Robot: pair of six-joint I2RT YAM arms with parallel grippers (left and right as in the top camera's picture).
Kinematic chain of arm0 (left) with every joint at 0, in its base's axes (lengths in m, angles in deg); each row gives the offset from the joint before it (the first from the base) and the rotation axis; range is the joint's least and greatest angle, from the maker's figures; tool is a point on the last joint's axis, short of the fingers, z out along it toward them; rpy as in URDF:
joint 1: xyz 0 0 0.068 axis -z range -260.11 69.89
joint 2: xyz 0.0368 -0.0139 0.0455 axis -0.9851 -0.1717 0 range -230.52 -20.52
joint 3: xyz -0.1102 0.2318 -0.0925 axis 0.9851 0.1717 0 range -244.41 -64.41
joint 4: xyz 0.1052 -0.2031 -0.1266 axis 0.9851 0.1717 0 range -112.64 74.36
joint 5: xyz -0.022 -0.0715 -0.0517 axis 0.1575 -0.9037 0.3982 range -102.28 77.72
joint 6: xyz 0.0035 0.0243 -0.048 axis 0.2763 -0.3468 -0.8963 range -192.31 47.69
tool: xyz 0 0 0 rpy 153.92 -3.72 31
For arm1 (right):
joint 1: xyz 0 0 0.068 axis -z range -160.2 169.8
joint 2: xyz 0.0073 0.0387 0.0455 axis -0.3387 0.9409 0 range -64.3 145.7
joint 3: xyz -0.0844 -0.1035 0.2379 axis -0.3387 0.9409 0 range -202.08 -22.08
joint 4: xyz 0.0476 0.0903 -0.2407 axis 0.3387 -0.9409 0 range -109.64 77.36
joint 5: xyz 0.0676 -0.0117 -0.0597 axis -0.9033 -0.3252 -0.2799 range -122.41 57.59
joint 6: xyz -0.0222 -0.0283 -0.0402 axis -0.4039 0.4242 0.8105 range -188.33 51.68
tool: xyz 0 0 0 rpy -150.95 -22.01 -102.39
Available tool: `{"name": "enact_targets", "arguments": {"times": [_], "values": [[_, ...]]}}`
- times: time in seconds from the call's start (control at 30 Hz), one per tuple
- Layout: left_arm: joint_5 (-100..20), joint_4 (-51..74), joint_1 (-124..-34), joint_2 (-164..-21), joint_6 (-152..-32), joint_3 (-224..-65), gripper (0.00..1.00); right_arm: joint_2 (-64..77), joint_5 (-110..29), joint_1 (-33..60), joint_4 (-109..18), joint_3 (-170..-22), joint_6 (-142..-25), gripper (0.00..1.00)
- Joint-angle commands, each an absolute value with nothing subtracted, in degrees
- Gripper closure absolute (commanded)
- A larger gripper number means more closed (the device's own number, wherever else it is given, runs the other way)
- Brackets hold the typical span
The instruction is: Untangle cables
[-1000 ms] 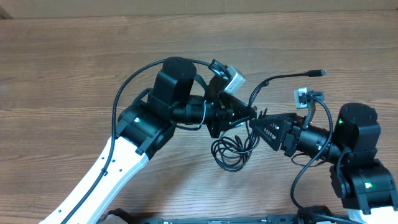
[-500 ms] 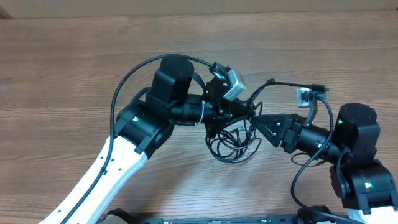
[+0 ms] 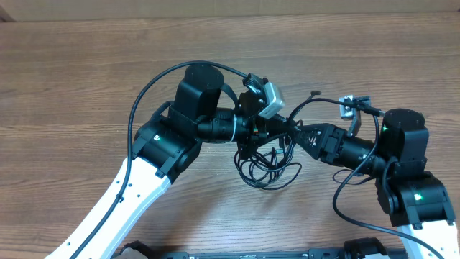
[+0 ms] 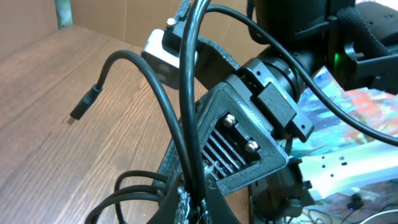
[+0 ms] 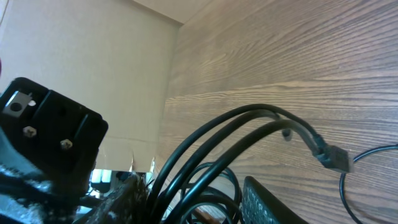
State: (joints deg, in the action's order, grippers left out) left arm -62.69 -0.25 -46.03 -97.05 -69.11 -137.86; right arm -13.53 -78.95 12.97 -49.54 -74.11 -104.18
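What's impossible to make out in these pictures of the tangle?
Overhead: whether the left gripper and right gripper pinch the cables; their own bodies cover the fingertips.
Left wrist: the cables' lower run, cut off by the bottom edge.
Right wrist: their coils, cut off below.

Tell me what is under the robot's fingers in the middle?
Loops of thin black cables hang above the wooden table, below the left fingers and the right fingers. How the cables cross right under them is covered.
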Motion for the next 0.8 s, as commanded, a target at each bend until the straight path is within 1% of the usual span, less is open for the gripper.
{"name": "enact_targets", "arguments": {"times": [0.0,0.03,0.1,0.23,0.27,0.43,0.5,0.57,0.63,0.77], "values": [[-64.18,-2.11,-45.98,-97.01,-64.19,-137.84,0.96,-12.96,-80.07,13.06,-49.15,-75.18,-104.33,0.56],[-64.20,-2.54,-45.98,-97.01,-63.36,-137.84,0.96,-12.70,-80.07,13.06,-49.15,-75.18,-104.33,0.60],[-64.20,-3.05,-45.98,-97.01,-62.22,-137.84,0.96,-12.29,-80.09,13.06,-49.15,-75.18,-104.33,0.66],[-64.16,-3.68,-45.96,-97.33,-61.98,-137.84,0.96,-11.57,-80.09,13.06,-49.17,-75.18,-104.33,0.88],[-63.30,-3.59,-45.96,-97.57,-62.03,-137.84,0.96,-11.37,-80.07,13.06,-49.15,-75.18,-104.33,0.96],[-60.92,-2.61,-46.03,-97.68,-62.27,-137.84,0.96,-11.24,-80.07,13.06,-49.34,-75.18,-103.90,0.96],[-57.25,-1.43,-46.14,-97.68,-63.32,-137.84,0.96,-11.24,-80.07,13.06,-49.34,-75.18,-103.88,0.96],[-51.26,-0.01,-46.16,-97.68,-66.97,-137.84,0.96,-11.24,-80.07,13.06,-49.32,-75.18,-103.88,0.96],[-43.41,2.24,-46.75,-97.68,-73.33,-137.84,0.96,-11.24,-80.07,13.06,-49.34,-75.18,-103.88,0.96],[-34.52,5.83,-49.06,-97.68,-84.63,-137.84,0.96,-11.28,-80.11,13.06,-49.37,-75.18,-103.88,0.96]]}}
